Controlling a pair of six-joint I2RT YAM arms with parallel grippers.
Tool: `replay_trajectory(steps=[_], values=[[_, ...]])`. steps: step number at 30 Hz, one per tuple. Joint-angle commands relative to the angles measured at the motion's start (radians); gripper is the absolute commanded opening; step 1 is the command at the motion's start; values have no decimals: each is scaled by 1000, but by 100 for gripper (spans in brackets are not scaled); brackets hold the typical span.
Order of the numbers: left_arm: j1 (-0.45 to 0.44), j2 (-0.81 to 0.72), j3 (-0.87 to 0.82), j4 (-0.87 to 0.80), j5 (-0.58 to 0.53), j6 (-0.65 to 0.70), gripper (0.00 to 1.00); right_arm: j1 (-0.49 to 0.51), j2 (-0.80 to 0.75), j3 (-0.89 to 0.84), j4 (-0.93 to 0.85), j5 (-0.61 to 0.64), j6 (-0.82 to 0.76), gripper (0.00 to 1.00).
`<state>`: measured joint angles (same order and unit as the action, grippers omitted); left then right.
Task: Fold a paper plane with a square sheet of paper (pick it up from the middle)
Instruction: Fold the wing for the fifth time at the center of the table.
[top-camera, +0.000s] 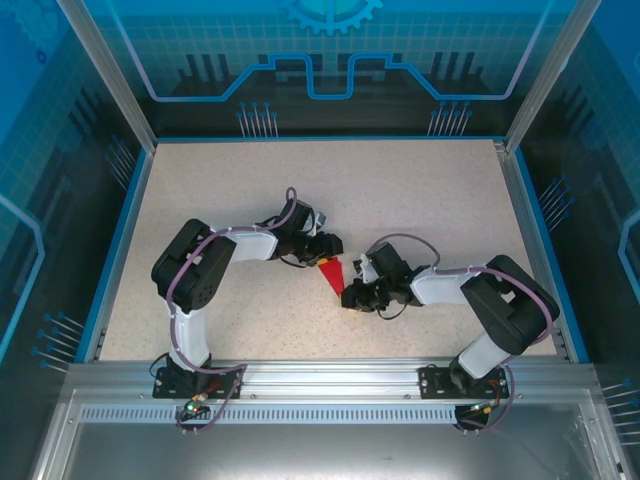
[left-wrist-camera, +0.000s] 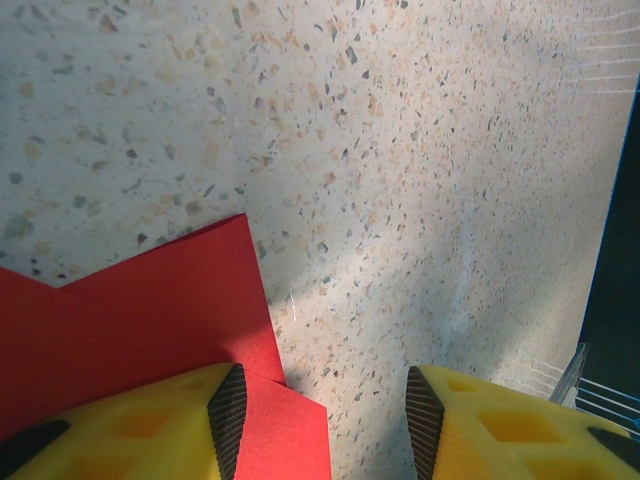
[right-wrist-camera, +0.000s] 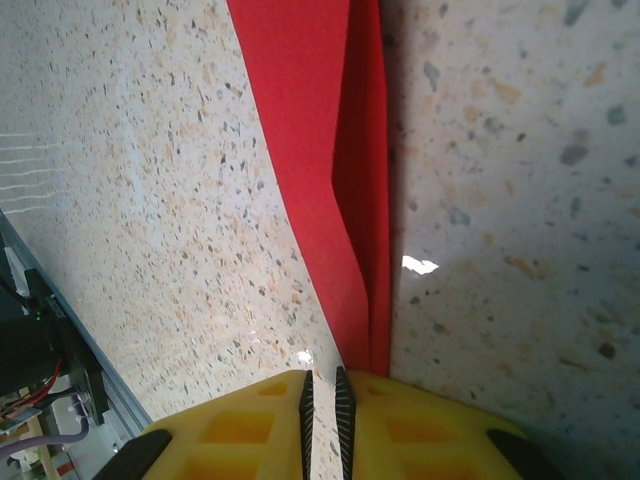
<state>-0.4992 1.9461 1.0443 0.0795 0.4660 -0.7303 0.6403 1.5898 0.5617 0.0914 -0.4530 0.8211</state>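
Folded red paper (top-camera: 330, 272) lies mid-table (top-camera: 440, 200), between my two grippers.
My right gripper (right-wrist-camera: 322, 385) is nearly shut at its narrow end, not yet gripping; my left gripper (left-wrist-camera: 320, 400) has jaws apart, one finger (left-wrist-camera: 150, 425) over the wide end.

top external: high above the red folded paper (top-camera: 330, 274), offset toward the table (top-camera: 430, 190) near edge, tilted down, far, whole table | left wrist: close above the paper's wide end, facing down | right wrist: close at its narrow end, looking along it | shared: the paper
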Motion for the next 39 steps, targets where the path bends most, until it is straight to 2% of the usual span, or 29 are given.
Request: replay_trajectory(steps=[1, 9, 15, 22, 28, 35, 39], values=[[21, 25, -27, -67, -38, 25, 50, -4, 7, -63, -191, -10, -26, 18], [22, 27, -29, -63, -32, 26, 50, -25, -52, -70, -154, -38, 12, 18], [21, 24, -31, -55, -20, 24, 50, -26, -140, 30, -177, -14, 9, 20], [21, 14, -29, -51, -11, 15, 50, -24, -5, 151, -44, -14, 71, 21], [20, 1, -27, -47, -3, 13, 51, -30, 134, 152, 13, 10, 100, 19], [24, -100, -5, -73, 4, 48, 53, -31, 149, 64, 44, 21, 112, 11], [27, -182, 16, -107, 10, 52, 55, -31, 149, 53, 51, 19, 116, 10]])
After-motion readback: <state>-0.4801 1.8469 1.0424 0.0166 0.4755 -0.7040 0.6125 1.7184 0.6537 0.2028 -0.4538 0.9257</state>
